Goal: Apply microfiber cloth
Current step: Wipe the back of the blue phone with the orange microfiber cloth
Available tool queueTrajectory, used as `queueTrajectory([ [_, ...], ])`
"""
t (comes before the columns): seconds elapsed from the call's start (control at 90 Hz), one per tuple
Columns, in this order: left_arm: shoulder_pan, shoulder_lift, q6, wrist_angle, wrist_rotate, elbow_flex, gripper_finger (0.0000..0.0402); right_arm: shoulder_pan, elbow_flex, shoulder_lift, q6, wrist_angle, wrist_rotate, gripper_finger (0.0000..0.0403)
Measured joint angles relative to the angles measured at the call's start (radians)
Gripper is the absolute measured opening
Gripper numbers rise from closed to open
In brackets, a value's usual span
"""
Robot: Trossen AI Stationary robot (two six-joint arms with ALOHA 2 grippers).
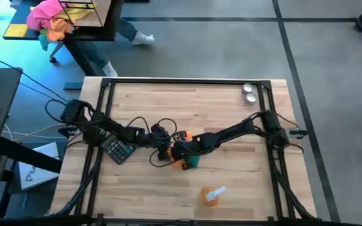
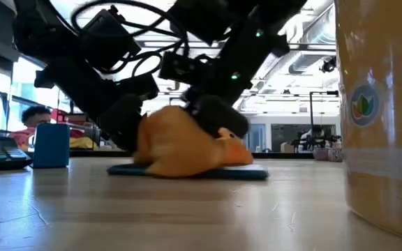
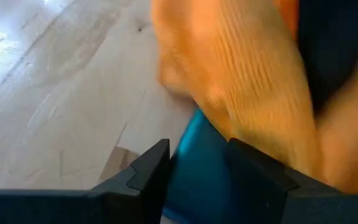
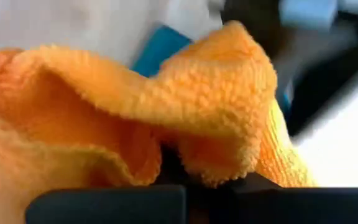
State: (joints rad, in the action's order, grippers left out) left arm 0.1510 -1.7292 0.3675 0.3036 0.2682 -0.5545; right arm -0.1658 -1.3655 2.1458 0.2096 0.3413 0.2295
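My right gripper [image 4: 185,177] was clenched on the soft, bright-orange microfiber cloth [image 4: 166,106], its nubby pile bunched into folds, while my left gripper [image 3: 194,165] had its jaws set around the edge of a flat teal slab [image 3: 197,168]; I could not tell whether they were clamped. The cloth lay pressed on that slab [image 2: 187,171] mid-table on the pale wooden table [image 1: 231,119], between the dark calculator [image 1: 118,150] and the clear spray bottle [image 1: 211,196], so I judged wiping begun, not finished.

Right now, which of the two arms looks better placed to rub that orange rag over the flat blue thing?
Probably the right: its pincer is bunched in the microfiber cloth lying on the flat blue thing. The left pincer grips that thing's edge, apparently steadying it.
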Motion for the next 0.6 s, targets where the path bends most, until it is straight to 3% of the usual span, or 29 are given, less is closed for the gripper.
queueTrajectory([
  [0.267,0.01,0.005,0.039,-0.007,-0.052,0.003,0.0147,0.004,0.024,-0.139,-0.01,0.241,0.171,0.0],
  [0.333,0.011,0.007,0.042,-0.004,-0.062,0.004,0.0147,0.006,0.022,-0.173,-0.031,0.113,0.126,0.0],
  [0.411,0.011,0.013,0.042,0.003,-0.058,0.006,0.0147,-0.003,0.03,-0.183,-0.034,-0.061,0.003,0.0],
  [0.5,0.007,0.02,0.038,0.014,-0.059,0.01,0.0147,-0.021,0.049,-0.137,-0.029,-0.265,-0.124,0.0],
  [0.6,0.006,0.025,0.038,0.012,-0.06,0.011,0.0147,-0.039,0.06,-0.066,-0.042,-0.415,-0.171,0.0],
])
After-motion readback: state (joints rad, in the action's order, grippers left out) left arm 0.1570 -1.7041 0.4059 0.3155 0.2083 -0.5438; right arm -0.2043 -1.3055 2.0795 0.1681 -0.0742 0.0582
